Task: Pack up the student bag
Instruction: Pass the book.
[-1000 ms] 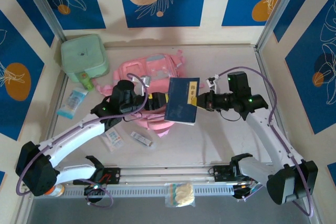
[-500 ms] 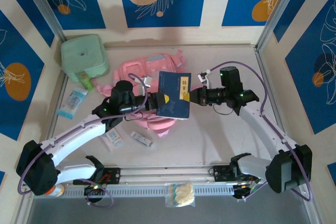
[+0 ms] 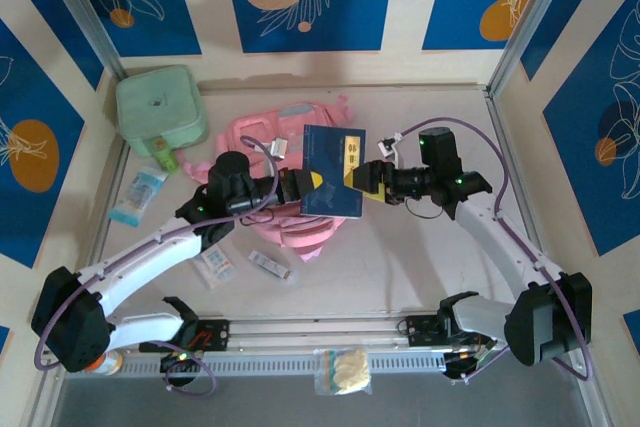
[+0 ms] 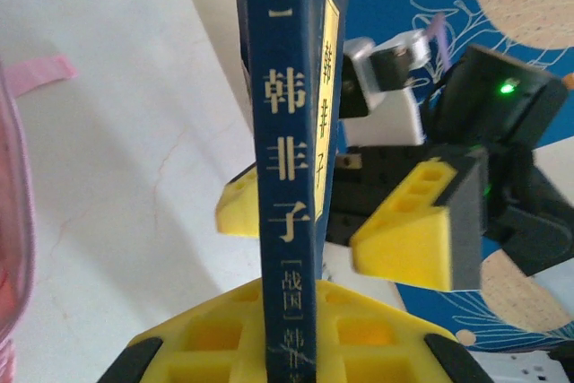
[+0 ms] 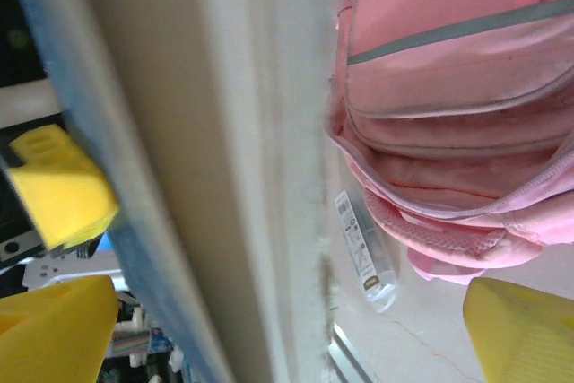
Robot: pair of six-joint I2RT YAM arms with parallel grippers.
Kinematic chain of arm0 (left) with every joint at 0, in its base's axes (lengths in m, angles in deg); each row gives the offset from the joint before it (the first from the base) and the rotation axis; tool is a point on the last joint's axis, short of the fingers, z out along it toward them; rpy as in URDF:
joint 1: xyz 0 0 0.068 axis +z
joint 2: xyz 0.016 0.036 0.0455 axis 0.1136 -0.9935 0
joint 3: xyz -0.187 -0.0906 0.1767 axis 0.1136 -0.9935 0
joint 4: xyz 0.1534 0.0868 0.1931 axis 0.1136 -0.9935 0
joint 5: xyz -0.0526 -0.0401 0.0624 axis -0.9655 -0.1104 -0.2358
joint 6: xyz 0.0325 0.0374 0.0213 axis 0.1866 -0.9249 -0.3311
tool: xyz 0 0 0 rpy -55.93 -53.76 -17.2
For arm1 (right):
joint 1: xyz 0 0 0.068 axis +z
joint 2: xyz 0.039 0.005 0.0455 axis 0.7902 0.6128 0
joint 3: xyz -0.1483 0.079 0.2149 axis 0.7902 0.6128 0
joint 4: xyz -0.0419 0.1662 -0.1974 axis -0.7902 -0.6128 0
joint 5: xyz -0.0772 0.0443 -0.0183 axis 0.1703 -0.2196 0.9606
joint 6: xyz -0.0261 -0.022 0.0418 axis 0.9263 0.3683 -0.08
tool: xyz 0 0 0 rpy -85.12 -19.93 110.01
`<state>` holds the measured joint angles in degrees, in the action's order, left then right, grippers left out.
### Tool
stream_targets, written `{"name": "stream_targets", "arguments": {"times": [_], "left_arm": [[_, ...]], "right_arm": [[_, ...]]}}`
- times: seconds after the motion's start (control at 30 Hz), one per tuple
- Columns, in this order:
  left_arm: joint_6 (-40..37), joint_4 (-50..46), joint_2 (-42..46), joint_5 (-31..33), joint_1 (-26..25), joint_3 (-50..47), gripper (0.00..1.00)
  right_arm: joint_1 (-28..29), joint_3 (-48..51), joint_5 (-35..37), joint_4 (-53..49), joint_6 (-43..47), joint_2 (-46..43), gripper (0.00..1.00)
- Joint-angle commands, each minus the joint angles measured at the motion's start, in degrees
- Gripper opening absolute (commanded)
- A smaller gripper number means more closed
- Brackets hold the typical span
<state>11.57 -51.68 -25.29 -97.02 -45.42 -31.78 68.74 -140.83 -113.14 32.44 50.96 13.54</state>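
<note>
Your right gripper [image 3: 364, 175] has sprung open off the book [image 3: 338, 162], now clamped in your left gripper [image 3: 308, 184], with the bag [image 3: 260, 133] just beneath, nearer that arm.

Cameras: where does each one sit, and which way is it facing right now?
Top external: above, behind the bases, looking down on table, student bag, left hand, right hand.
Left wrist: on the left arm, facing the blue book's spine and the right hand beyond; own yellow fingers at bottom.
Right wrist: facing the book's page edge and the bag; own fingers at bottom corners.
Shared: all see the book.
</note>
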Motion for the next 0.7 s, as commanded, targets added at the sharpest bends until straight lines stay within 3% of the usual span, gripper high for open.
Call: {"name": "stream_targets", "arguments": {"times": [0.0,0.13,0.2,0.47,0.67], "left_arm": [[2.79,8.64,-0.44,0.05,0.11,1.96,0.00],[1.52,5.33,-0.85,2.52,0.05,2.17,0.00],[0.21,2.84,-0.70,4.45,0.08,2.00,0.00],[-2.89,-3.02,-1.14,7.95,0.09,2.00,0.00],[-2.98,-2.18,-2.03,6.41,0.09,1.73,0.00]], "right_arm": [[0.96,1.34,-5.44,2.81,-3.66,0.88,0.99],[1.80,4.13,-10.67,14.56,-11.34,-1.78,0.99],[1.58,4.52,-10.76,16.04,-12.69,-3.09,0.93],[2.08,4.58,-7.10,13.78,-10.69,-2.83,0.50],[2.45,2.70,-6.43,11.16,-8.64,1.25,0.24]]}}
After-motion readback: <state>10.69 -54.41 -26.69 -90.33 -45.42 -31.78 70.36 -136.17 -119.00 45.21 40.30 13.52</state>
